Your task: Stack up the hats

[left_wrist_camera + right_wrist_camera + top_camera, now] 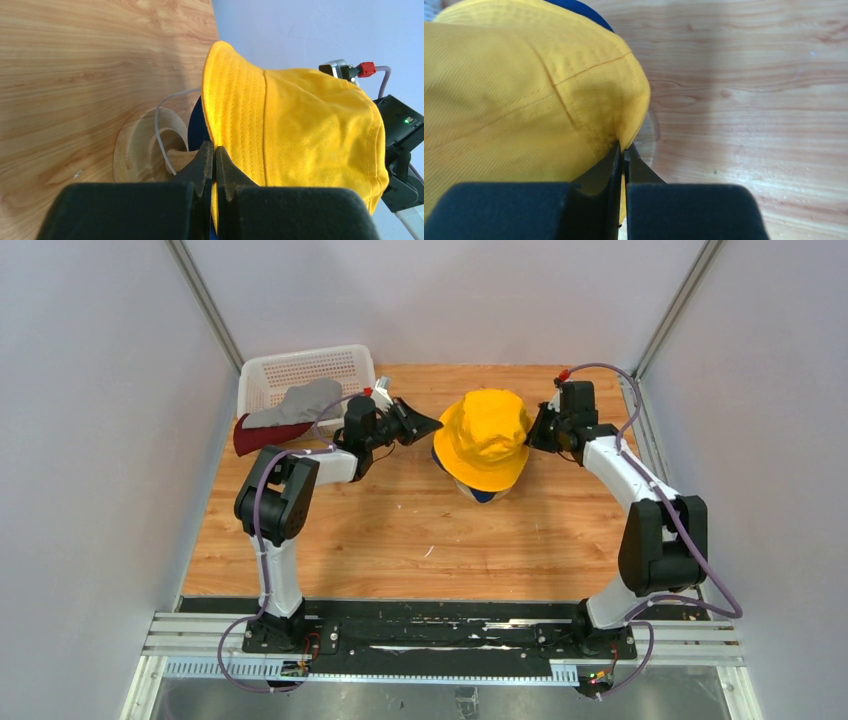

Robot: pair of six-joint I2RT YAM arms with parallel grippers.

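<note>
- Mounting rail (pixel 440 638) at 6 o'clock carries both arm bases, with the wooden table (pixel 400 540) beyond.
- At 10 o'clock stands the white basket (pixel 300 365). The grey hat (pixel 300 403) lies across its near rim and the dark red hat (pixel 262 436) is partly under it. Neither is stacked yet.
- Left gripper (pixel 428 424): fingers together, pinching the 9 o'clock brim of the yellow hat (pixel 485 435).
- The yellow hat sits at centre, over the navy hat (pixel 482 496) on the wooden stand (pixel 140 150).
- Right gripper (pixel 535 430): clamped on the 3 o'clock brim.
- Risk: an uneven pull could skew the yellow hat or tip the stand, and the thin edge pinches may slip.
- Unclear: the navy hat is mostly covered, so its seating is unverified. No beige hat is visible.
</note>
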